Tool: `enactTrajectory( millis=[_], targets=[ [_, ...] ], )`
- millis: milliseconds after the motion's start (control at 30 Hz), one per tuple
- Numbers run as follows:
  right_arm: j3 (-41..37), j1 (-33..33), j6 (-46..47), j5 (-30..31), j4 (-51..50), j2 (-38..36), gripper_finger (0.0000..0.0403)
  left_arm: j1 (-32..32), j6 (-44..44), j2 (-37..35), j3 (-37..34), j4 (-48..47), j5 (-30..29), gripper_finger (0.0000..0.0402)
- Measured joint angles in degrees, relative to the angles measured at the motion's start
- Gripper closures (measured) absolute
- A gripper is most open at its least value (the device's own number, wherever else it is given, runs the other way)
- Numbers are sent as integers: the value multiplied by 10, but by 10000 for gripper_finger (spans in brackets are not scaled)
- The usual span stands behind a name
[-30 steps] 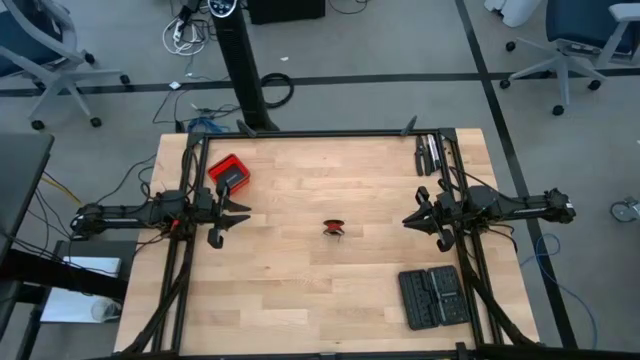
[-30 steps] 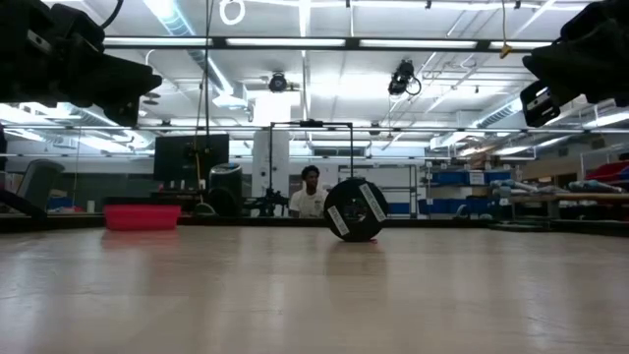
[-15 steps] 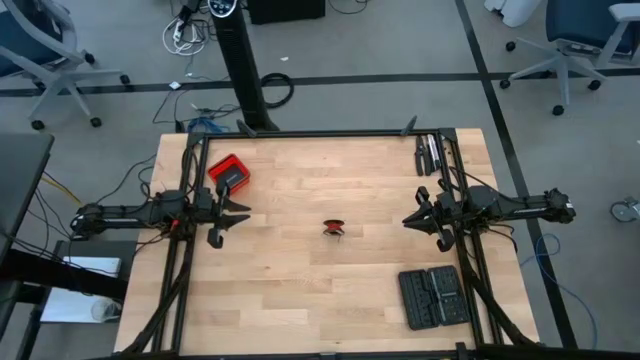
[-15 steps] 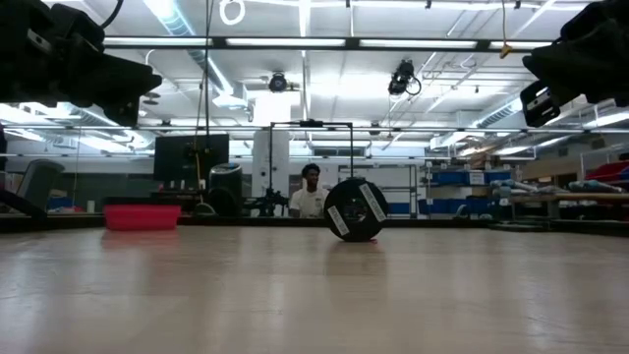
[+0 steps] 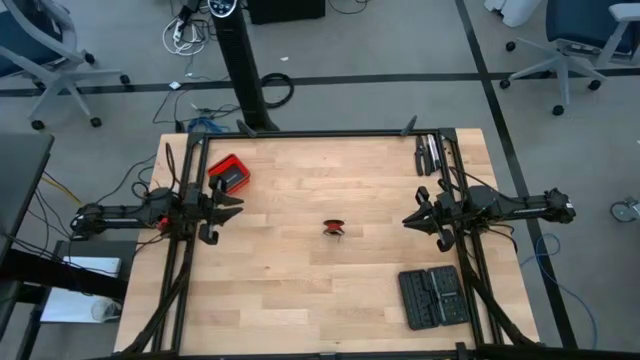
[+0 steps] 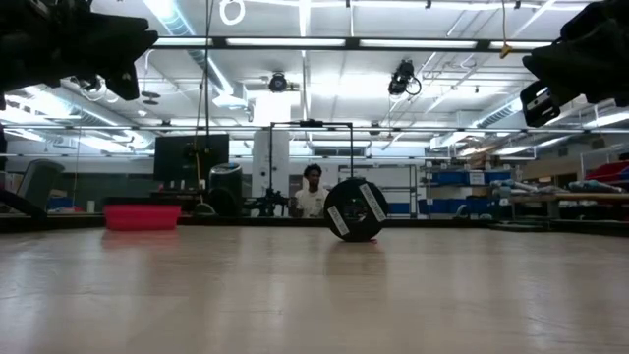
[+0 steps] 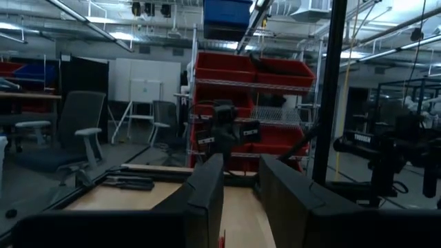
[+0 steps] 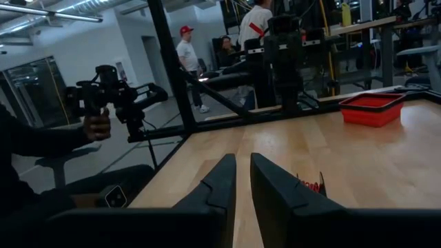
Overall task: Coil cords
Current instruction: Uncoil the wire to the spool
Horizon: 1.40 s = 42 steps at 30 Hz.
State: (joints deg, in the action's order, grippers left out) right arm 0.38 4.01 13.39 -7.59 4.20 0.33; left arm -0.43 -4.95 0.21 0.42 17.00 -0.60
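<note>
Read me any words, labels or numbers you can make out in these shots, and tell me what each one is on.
None can be read.
White labels on the black round thing on the table: too blurred to read.
White tags on the dark device past the table's end: too blurred to read.

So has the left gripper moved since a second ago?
Yes. The left gripper has risen a little and turned slightly, in the high view now sitting just below the red box.
</note>
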Motion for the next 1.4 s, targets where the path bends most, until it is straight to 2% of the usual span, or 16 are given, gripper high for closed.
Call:
enactTrajectory(
  millis=[200,400,1400],
  targets=[
    [0,0,0,0,0,0,357,0,-2,0,0,8,0,303],
    [0,0,0,0,0,0,357,0,-45,0,0,15,0,303],
    [0,0,0,0,0,0,357,0,-60,1,0,19,-16,303]
  ],
)
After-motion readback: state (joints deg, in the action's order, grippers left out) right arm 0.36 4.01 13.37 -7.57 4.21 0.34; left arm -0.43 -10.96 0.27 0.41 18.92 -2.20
